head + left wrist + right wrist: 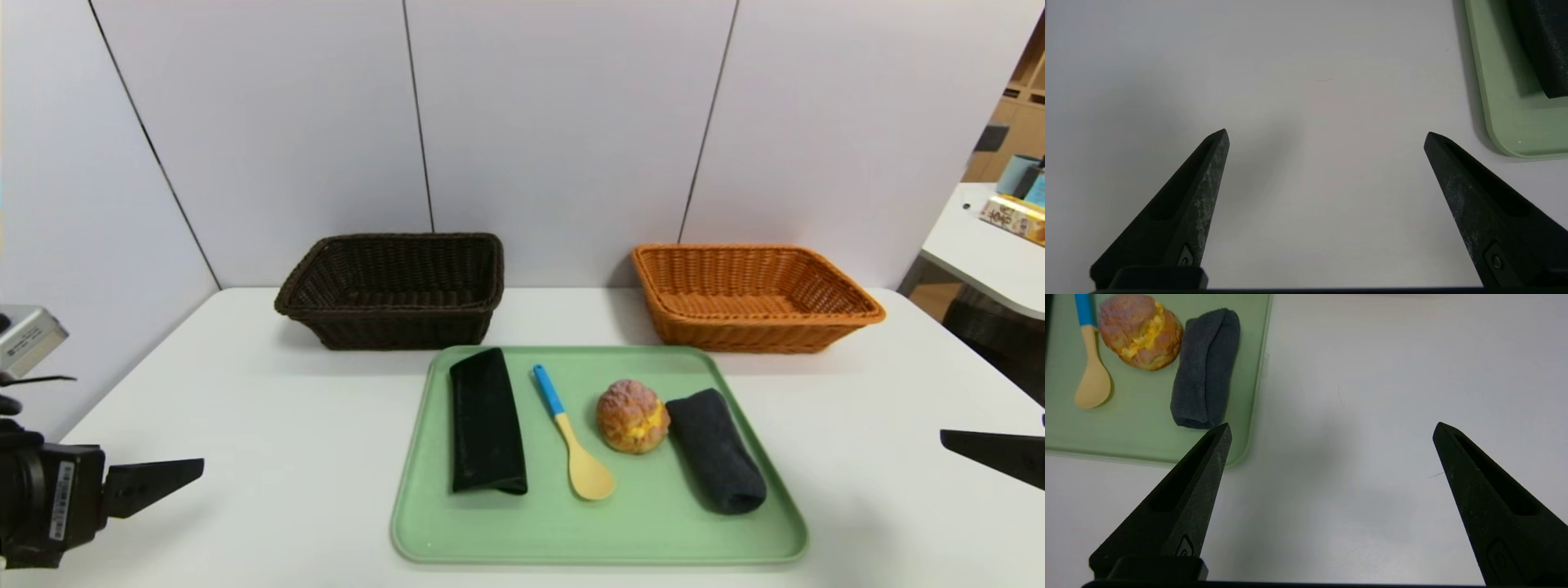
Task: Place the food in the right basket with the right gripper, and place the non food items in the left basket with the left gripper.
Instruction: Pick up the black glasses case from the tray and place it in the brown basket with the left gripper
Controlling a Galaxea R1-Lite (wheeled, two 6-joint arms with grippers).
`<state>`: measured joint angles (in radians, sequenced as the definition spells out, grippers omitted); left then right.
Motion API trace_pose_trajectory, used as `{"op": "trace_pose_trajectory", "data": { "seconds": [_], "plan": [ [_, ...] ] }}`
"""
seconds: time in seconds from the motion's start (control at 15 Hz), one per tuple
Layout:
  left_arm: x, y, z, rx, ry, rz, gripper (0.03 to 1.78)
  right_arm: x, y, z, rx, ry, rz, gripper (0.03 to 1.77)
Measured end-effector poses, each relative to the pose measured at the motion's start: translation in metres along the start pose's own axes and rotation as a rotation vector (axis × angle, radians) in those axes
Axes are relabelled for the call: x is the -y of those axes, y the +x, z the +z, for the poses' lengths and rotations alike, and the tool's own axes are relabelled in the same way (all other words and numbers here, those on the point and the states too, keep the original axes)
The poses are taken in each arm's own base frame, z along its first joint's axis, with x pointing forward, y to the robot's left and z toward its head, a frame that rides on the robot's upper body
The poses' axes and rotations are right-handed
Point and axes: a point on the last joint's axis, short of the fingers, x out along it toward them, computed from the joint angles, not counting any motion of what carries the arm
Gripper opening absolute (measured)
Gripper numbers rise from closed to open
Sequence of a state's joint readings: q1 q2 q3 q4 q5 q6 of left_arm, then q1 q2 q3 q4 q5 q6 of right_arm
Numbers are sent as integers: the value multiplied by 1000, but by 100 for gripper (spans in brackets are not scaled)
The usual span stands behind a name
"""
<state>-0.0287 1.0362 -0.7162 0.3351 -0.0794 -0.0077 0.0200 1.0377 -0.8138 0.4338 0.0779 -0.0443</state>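
Leftmost, my left gripper (1327,130) is spread wide above the white table (286,457), left of the green tray (604,539). The tray carries a black case, a blue-handled spoon (575,449), a cream puff (633,416) and a rolled dark cloth (718,453). Rightmost, my right gripper (1333,423) is likewise spread wide.

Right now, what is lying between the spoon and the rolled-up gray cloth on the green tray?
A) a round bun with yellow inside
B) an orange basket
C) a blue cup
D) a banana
A: the round bun with its yellow filling sits between the spoon and the rolled gray cloth.
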Motion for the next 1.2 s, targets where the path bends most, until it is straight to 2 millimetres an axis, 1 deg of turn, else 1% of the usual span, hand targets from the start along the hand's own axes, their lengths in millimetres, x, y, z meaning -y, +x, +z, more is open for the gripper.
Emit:
{"op": "trace_pose_trajectory", "data": {
  "seconds": [0.13,0.27,0.33,0.4,0.53,0.73,0.93,1.07,1.2],
  "plan": [
    [2,14,18,-64,-17,-22,169,1,13,20,-77,-25,10,170],
    [7,26,35,-92,-43,-45,169,-2,27,38,-121,-46,34,170],
    [13,33,47,-109,-60,-65,169,-4,32,44,-145,-55,49,170],
    [19,37,55,-123,-72,-82,169,-7,37,49,-174,-57,62,170],
    [37,46,71,-173,-111,-119,169,-13,46,59,-187,-48,85,170],
    [65,67,81,-222,-147,-66,169,-27,61,68,-211,-24,125,170],
    [87,78,86,-254,-174,-54,169,-43,73,74,-218,-23,174,170],
    [98,79,91,-258,-179,-77,169,-51,72,78,-206,-36,221,170],
    [108,80,93,-263,-166,-98,169,-55,64,83,-176,-40,274,170]
  ]
}}
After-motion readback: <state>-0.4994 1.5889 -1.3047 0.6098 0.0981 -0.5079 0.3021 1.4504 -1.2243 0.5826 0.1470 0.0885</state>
